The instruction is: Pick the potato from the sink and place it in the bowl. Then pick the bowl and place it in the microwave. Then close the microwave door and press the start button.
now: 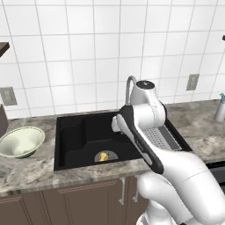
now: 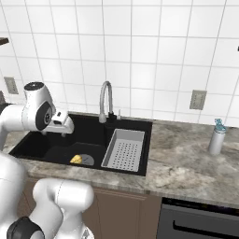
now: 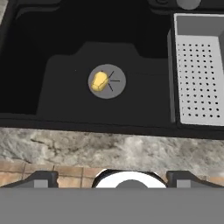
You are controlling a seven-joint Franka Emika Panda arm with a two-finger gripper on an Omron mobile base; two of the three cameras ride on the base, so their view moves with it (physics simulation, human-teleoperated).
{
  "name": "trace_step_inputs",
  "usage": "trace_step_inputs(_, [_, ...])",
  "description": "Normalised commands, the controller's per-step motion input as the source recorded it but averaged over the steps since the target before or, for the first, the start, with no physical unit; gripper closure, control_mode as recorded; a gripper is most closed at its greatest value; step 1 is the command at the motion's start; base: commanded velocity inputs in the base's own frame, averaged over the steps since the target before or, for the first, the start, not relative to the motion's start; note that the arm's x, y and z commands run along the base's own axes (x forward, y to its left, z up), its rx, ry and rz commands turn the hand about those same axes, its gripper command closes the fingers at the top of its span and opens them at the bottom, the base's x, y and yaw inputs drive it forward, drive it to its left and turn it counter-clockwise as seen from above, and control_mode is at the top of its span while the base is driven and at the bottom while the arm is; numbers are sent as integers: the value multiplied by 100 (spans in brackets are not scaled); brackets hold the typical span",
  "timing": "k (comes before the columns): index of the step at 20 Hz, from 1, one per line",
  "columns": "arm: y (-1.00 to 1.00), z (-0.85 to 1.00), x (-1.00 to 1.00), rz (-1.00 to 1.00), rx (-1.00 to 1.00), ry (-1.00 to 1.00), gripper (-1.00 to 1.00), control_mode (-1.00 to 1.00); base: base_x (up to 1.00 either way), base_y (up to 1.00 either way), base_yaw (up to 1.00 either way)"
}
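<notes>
While the potato lies on the sink drain, well below the spread gripper, the first pick is not begun; next it must descend.

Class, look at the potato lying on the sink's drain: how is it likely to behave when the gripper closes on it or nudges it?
The potato looks small and rounded, so it may roll across the sink's flat floor if nudged. It looks solid, so probably stiff. Its lumpy sides could slip between the open gripper's narrow fingertips.
</notes>
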Motion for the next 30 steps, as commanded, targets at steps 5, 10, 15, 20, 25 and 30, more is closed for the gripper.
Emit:
trace_step_inputs(5, [27, -38, 27, -3, 2, 8, -100, -100, 0, 0, 0])
trace_step_inputs(10, [5, -52, 38, 0, 0, 8, -100, -100, 0, 0, 0])
trace_step_inputs(15, [1, -72, 46, 0, 0, 1, -100, -100, 0, 0, 0])
trace_step_inputs(20, [0, -71, 40, 0, 0, 0, -100, -100, 0, 0, 0])
trace_step_inputs(25, [3, -54, 39, 0, 0, 3, -100, -100, 0, 0, 0])
trace_step_inputs(30, [14, -25, 24, 0, 0, 16, -100, -100, 0, 0, 0])
